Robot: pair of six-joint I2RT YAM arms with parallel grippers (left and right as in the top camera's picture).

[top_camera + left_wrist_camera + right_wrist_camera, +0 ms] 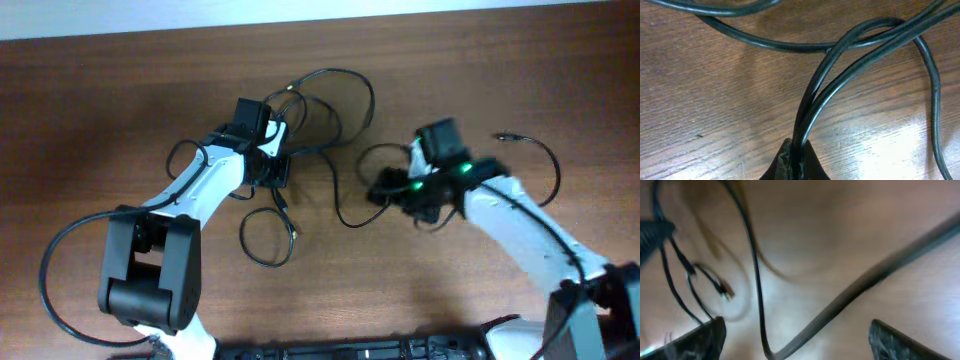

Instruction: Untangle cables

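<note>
Left wrist: left gripper pinches two cables; overhead hides grip

No text, label, brand, number or sign can be read in any view. The cables, the wooden table and the white arm casings look unmarked. The right wrist view is too blurred to tell.

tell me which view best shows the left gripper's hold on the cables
Left wrist: two strands of the cables rise from between the shut fingers of the left gripper. Overhead hides the pinch under the gripper body; right wrist shows only blurred strands.
</note>
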